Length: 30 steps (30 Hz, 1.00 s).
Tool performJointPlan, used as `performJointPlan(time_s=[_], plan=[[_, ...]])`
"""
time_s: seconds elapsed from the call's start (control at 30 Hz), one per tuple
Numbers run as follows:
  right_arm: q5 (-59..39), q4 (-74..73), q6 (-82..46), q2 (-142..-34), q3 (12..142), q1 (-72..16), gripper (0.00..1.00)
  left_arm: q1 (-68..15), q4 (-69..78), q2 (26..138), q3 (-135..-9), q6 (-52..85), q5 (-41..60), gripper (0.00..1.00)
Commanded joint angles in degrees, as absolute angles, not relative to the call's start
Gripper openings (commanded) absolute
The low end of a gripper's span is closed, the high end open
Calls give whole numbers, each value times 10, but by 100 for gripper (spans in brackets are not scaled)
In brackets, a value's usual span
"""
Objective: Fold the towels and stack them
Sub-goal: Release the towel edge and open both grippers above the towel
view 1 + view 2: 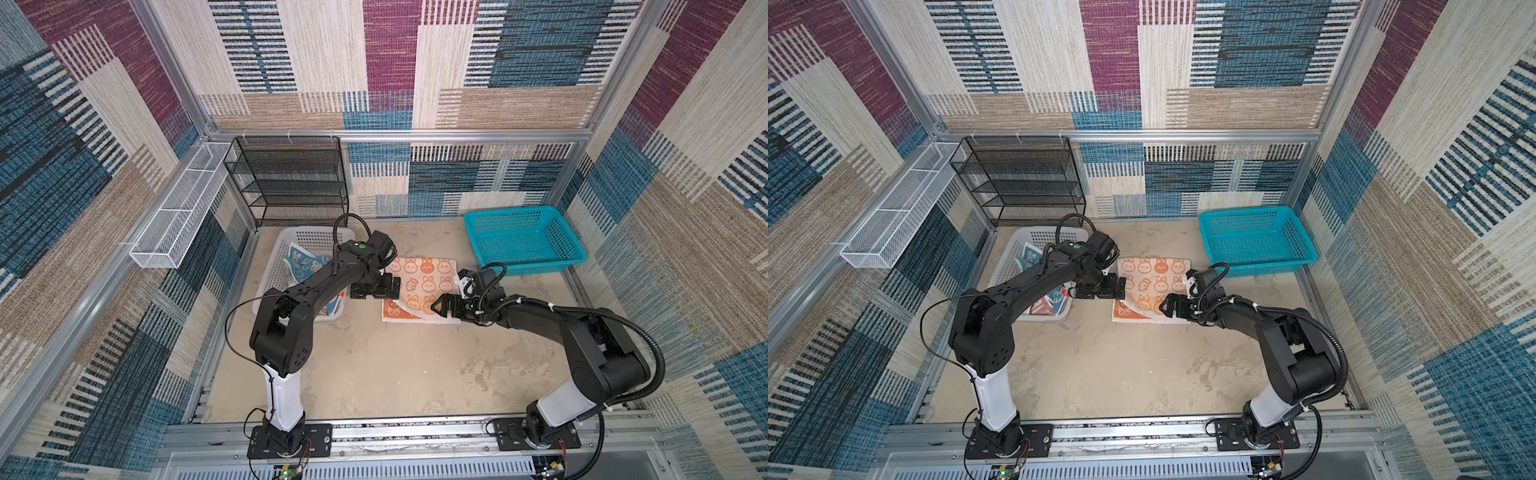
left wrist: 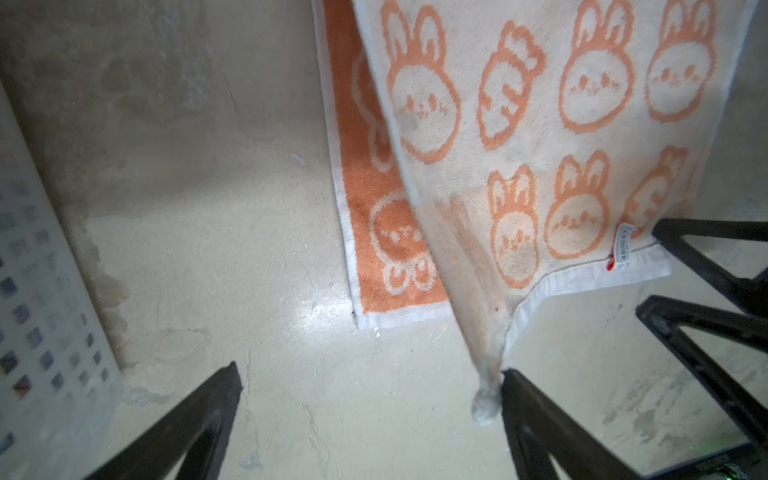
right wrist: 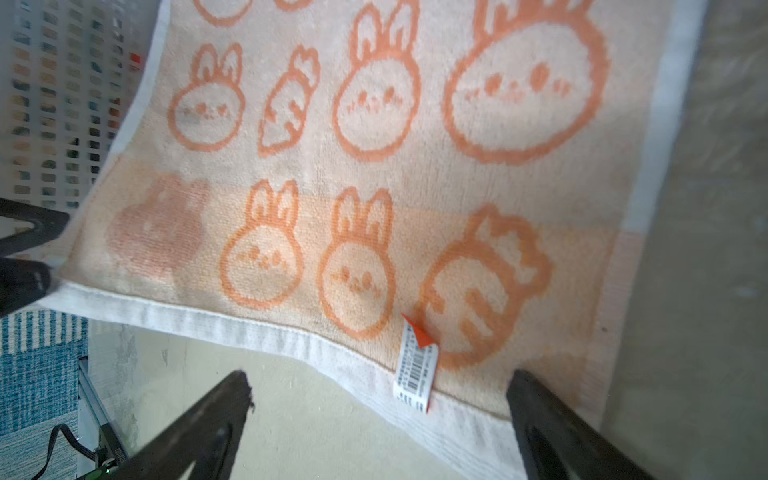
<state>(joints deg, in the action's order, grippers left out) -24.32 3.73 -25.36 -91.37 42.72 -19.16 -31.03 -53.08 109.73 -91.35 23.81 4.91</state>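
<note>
Seeing the orange-and-cream rabbit towel (image 1: 422, 286) lying mid-desk (image 1: 374, 374), between the two arms. It is lying doubled over. The cream face with orange rabbit and carrot outlines is showing on top, and the orange face with cream rabbits is peeking out along the near-left edge. White hem bands are running along its short ends, and a small barcode label (image 3: 415, 374) is sticking out of the hem.

Left gripper (image 1: 392, 287) is hovering at the towel's left edge with jaws spread wide and holding nothing. In the left wrist view a pulled-up corner of the cream layer is touching one fingertip (image 2: 513, 388). I cannot tell whether it is snagging there.

Right gripper (image 1: 436, 306) is sitting at the near-right corner, also spread wide and gripping nothing. The hem is running between its fingers in the right wrist view, with one finger (image 3: 540, 415) lying over the cloth.

The blue-and-white towel (image 1: 303, 264) is lying crumpled in the white basket (image 1: 309, 237) on the left. The block-pattern towel (image 1: 1046, 306) is lying at that basket's near end, partly under the left arm. The teal basket (image 1: 536, 266) is standing back right, apart from the towel.
</note>
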Motion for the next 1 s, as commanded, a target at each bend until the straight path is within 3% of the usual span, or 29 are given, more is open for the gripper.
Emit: performJointPlan(time_s=[0.0,0.43,0.83,0.97], plan=[[-234,23,-255,-924,415,-191,99,-309,-530,1090,-904,242,43,100],[-192,25,-241,-932,367,-189,99,-292,-584,1086,-903,217,-46,100],[-193,15,-244,-931,352,-185,99,-272,-593,1059,-897,202,-41,100],[-197,18,-246,-925,356,-185,99,-273,-573,1045,-903,210,8,100]])
